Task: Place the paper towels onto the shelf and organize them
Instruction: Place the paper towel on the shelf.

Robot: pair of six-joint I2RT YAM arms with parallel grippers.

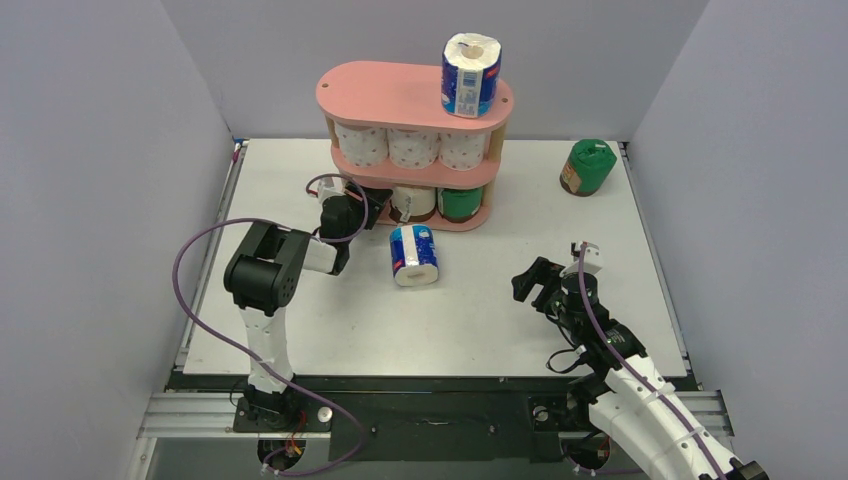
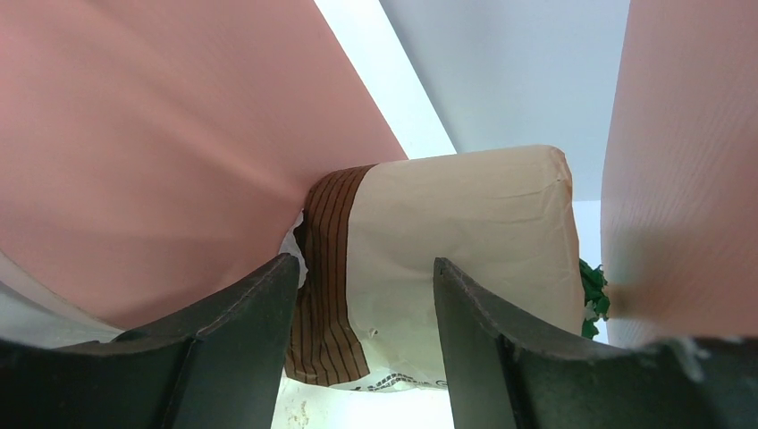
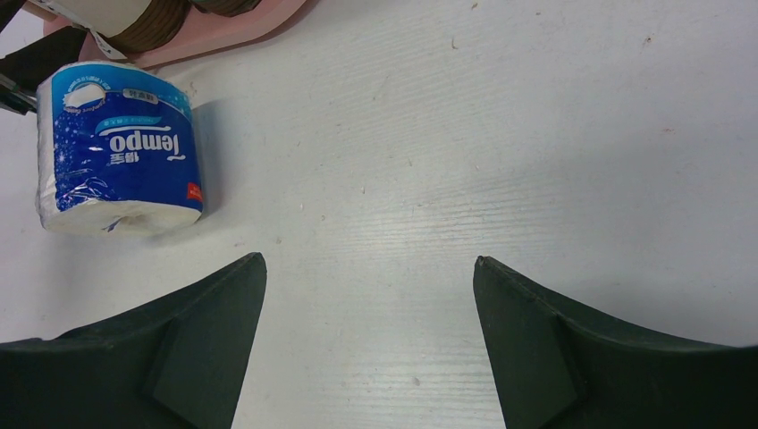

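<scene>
the shelf [image 1: 400, 95] stands at upper centre of the top view, on the table [image 1: 500, 330]. top board: one blue-and-white roll [image 1: 470, 75], upright, at the right end. middle tier: three white dotted rolls [image 1: 413, 148] side by side. bottom tier: a beige-and-brown roll [image 1: 415, 203] with a green roll [image 1: 460, 204] just to its right.

left gripper [image 1: 378, 208]: at the left end of the bottom tier, pointing into it. in the left wrist view the jaws stand partly spread and the beige-and-brown roll lies just beyond the fingertips, between two pink boards. it is wider than the gap and is not clamped. whether the tips touch it cannot be told.

right gripper [image 1: 540, 283]: at lower right of the top view, above bare table, jaws spread wide, nothing between them.

a second blue-and-white roll [image 1: 414, 255] lies on its side on the table just in front of the shelf, well apart from the right gripper. another green roll [image 1: 586, 167] stands at upper right, off the shelf.
</scene>
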